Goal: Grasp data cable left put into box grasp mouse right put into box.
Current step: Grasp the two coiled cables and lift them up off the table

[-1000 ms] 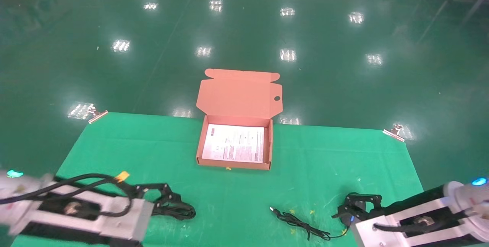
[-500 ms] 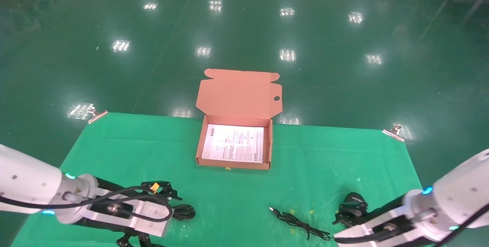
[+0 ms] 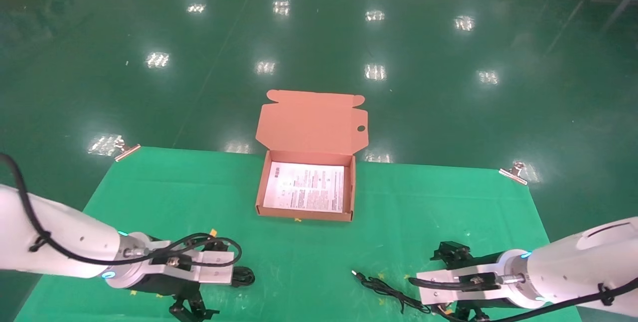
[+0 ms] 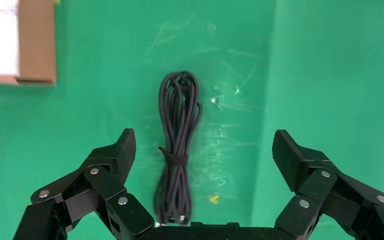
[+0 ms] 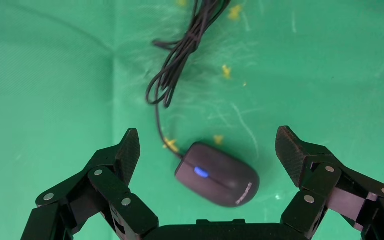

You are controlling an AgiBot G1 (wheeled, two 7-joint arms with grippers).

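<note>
Box [image 3: 305,215] of orange-brown cardboard sits open near the far edge of my green tabletop [image 3: 149,187], lid up; only a white printed sheet lies inside, its small print unreadable. Nothing is packed yet. My left gripper [image 4: 202,152] hangs spread wide over the data cable [image 4: 177,145], a slim black coil toward the front, a little left of the middle, untouched. My right gripper [image 5: 207,150] hangs spread over the mouse [image 5: 217,175], near the front right corner, a blue scroll wheel showing on its top; its cord [image 5: 180,60] trails away loosely. Both grasps and both placements remain, I judge. No brand is readable.
</note>
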